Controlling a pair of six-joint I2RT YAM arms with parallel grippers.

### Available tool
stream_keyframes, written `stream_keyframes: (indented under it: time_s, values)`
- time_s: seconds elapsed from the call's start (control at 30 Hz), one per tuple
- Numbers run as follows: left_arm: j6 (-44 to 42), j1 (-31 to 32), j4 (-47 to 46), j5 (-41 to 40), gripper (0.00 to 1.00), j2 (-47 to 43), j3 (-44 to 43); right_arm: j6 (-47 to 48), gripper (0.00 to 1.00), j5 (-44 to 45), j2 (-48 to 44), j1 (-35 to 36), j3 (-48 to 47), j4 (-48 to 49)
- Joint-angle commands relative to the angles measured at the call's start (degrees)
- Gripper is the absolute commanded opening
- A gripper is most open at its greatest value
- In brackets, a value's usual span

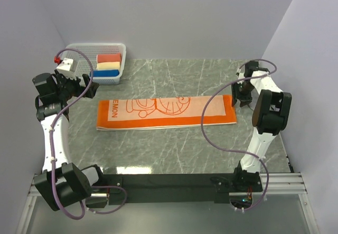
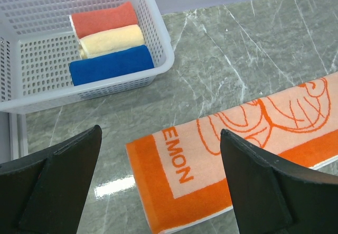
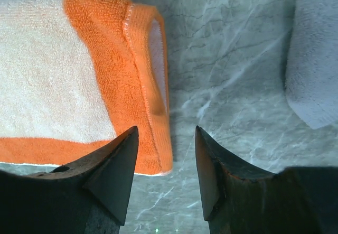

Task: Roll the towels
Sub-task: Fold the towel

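The long orange towel lies flat across the middle of the table, its printed side up with the letters "EMON" showing at its left end. My left gripper hovers above that left end, wide open and empty. At the towel's right end, my right gripper is partly open; its fingers stand over the folded orange edge without closing on it. A corner of the grey towel lies on the table just right of there, seen only in the right wrist view.
A white perforated basket stands at the back left, holding a red roll, a cream roll and a blue roll. Grey walls close in the table at left, back and right. Both arm cables loop over the table.
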State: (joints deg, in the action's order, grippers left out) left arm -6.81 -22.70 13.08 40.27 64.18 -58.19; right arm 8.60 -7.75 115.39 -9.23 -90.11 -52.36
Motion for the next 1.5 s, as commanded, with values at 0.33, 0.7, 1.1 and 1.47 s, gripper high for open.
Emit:
stream_keyframes:
  time_s: [0.33, 0.7, 1.1, 1.47]
  values:
    - [0.2, 0.1, -3.2, 0.7, 0.99, -0.6, -1.0, -1.3, 0.53, 1.1, 5.0, 3.3, 0.4, 1.6]
    - [1.4, 0.2, -4.7, 0.1, 0.99, -0.4, -0.4, 0.3, 0.07, -0.3, 4.9, 2.6, 1.8, 0.1]
    - [-0.2, 0.3, -1.8, -0.1, 0.99, -0.3, -0.7, 9.0, 0.0, 0.3, -0.1, -7.7, -16.5, -13.0]
    - [2.4, 0.9, 5.8, -1.2, 0.99, 6.5, -5.3, 3.4, 0.0, -16.1, -6.1, 8.1, -9.4, -12.7]
